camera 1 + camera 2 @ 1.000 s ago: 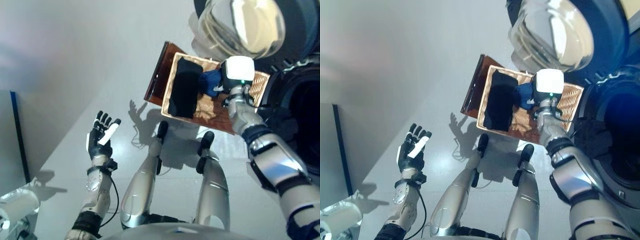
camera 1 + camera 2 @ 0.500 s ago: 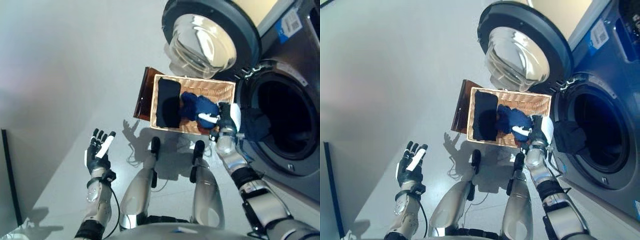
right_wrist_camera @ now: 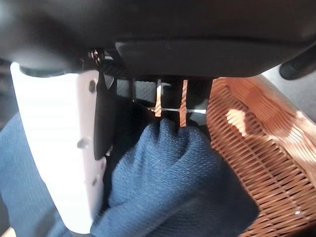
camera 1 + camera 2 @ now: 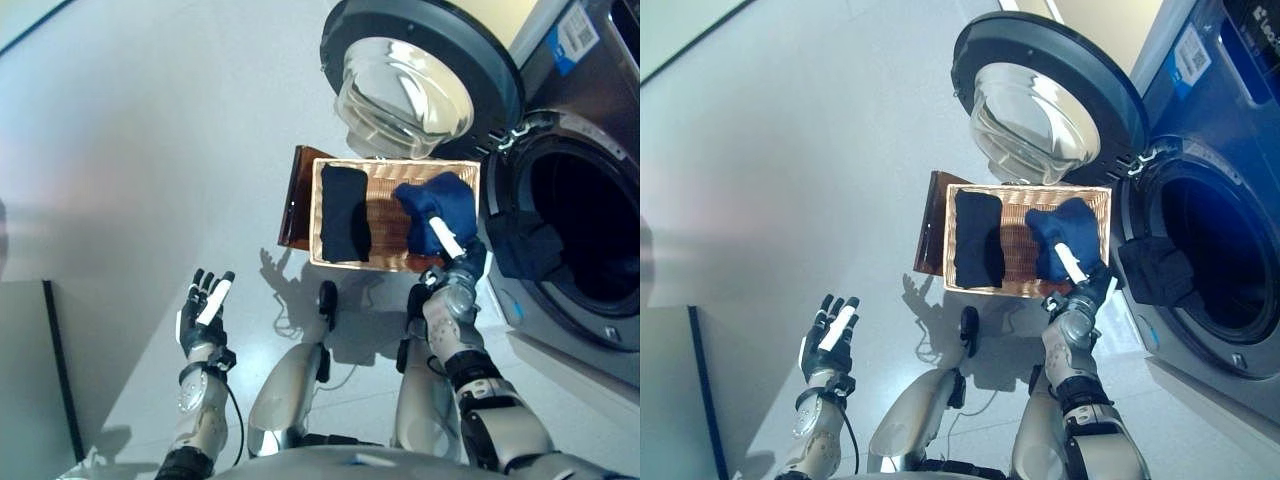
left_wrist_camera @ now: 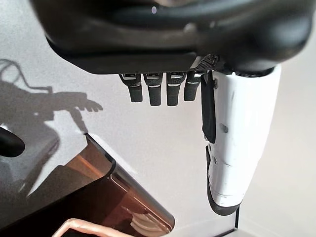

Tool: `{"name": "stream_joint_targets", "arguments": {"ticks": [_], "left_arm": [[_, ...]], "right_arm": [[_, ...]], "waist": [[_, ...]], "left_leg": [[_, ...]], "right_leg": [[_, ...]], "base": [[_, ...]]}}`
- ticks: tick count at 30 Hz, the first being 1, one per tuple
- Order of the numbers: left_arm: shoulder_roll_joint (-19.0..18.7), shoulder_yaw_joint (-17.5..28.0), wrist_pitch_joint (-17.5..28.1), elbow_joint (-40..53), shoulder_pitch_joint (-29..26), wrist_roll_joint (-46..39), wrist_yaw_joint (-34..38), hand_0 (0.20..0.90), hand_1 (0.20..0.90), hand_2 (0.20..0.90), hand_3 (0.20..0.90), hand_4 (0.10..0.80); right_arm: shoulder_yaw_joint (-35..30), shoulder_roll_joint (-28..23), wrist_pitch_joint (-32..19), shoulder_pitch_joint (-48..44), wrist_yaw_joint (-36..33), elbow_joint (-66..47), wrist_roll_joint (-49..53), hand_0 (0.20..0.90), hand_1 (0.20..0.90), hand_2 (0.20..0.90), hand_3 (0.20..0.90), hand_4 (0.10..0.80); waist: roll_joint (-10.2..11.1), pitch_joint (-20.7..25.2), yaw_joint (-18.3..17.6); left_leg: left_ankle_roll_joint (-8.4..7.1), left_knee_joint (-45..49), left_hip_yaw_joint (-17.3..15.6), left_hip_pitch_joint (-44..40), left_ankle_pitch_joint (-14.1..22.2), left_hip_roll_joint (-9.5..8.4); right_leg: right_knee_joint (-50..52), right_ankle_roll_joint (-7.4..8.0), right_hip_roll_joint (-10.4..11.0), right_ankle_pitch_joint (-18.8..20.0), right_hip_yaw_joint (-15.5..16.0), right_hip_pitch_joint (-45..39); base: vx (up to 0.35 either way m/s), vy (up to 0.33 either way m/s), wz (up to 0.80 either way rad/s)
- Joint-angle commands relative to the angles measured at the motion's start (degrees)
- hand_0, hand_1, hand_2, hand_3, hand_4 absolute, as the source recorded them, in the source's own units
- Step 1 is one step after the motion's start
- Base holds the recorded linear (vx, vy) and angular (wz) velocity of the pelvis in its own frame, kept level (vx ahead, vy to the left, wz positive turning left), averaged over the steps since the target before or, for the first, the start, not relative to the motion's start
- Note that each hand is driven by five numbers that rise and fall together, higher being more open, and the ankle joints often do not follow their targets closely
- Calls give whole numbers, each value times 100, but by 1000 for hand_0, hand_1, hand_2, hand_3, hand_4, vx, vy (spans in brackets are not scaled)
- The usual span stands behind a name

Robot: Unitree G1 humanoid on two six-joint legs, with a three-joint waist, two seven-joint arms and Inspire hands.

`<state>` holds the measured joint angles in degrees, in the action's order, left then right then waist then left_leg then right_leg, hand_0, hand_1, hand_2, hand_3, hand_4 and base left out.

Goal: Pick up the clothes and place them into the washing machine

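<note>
Right hand (image 4: pixel 462 262) gripping bunched blue garment (image 4: pixel 437 205) over basket (image 4: pixel 392 178), left hand (image 4: pixel 203 312) open

A bunched dark blue garment (image 4: pixel 437 205) lies in the wicker basket (image 4: pixel 385 180)'s right end; a folded black garment (image 4: pixel 343 213) lies flat at its left end. The washing machine (image 4: pixel 575 190) stands open.

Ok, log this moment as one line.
right robot hand: shut on blue cloth | over basket | left robot hand: open, idle | washer: open
</note>
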<state>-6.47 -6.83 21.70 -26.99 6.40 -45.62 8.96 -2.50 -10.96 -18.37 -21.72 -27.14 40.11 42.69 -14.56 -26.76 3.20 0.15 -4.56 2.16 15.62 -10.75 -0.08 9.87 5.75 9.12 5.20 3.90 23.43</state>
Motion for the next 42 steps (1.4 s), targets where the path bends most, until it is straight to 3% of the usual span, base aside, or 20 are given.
{"name": "stream_joint_targets", "arguments": {"ticks": [1, 5, 15, 23, 24, 27, 42], "left_arm": [[-118, -131, 303, 252, 130, -120, -80, 900, 900, 900, 900, 800], [-79, -379, 285, 186, 159, -288, -124, 900, 900, 900, 900, 800], [-44, -518, 254, 167, 193, -352, -186, 900, 900, 900, 900, 800], [-80, -536, 282, 140, 189, -342, -249, 900, 900, 900, 900, 800], [-110, -558, 294, 167, 214, -316, -269, 900, 900, 900, 900, 800], [-137, -588, 295, 228, 247, -321, -304, 900, 900, 900, 900, 800], [-307, -991, 288, 891, 345, -398, -544, 900, 900, 900, 900, 800]], "right_arm": [[-243, 3, -844, -87, 150, -415, 589, 200, 200, 200, 200, 300], [-765, 116, -1341, -282, 121, -324, 1299, 200, 200, 200, 200, 300], [-1416, -149, -1660, -463, -41, -139, 1644, 200, 200, 200, 200, 300], [-1672, -765, -1613, -785, -151, 245, 1560, 200, 200, 200, 200, 300], [-1659, -1070, -1501, -1022, -178, 500, 1508, 200, 200, 200, 200, 300], [-1641, -1320, -1447, -1261, -207, 714, 1520, 200, 200, 200, 200, 300], [-1033, -2950, -906, -3232, -188, 2197, 1590, 200, 200, 200, 200, 300]], "waist": [[-136, 250, -22], [-316, 298, -66], [-454, 354, -144], [-516, 415, -149], [-528, 428, -125], [-557, 411, -110], [-719, 152, 87]], "left_leg": [[-248, -23, -13, 87, 312, -294], [-242, -32, -48, 81, 345, -328], [-232, -33, -109, 54, 400, -359], [-238, -38, -151, 62, 424, -380], [-241, -40, -160, 60, 426, -379], [-245, -42, -163, 68, 423, -377], [-332, -44, -152, 283, 336, -310]], "right_leg": [[-320, 107, 346, -234, -117, -150], [-298, 102, 351, -276, -176, -117], [-260, 93, 337, -324, -254, -84], [-250, 85, 336, -336, -287, -42], [-248, 87, 344, -338, -293, -26], [-226, 83, 340, -343, -299, 9], [169, -2, 242, -497, -347, 426]], "base": [[-2, 2, -9], [11, 13, -5], [9, 5, -5], [3, -1, -2], [16, -12, -7], [7, -11, -3], [3, -33, -1]]}}
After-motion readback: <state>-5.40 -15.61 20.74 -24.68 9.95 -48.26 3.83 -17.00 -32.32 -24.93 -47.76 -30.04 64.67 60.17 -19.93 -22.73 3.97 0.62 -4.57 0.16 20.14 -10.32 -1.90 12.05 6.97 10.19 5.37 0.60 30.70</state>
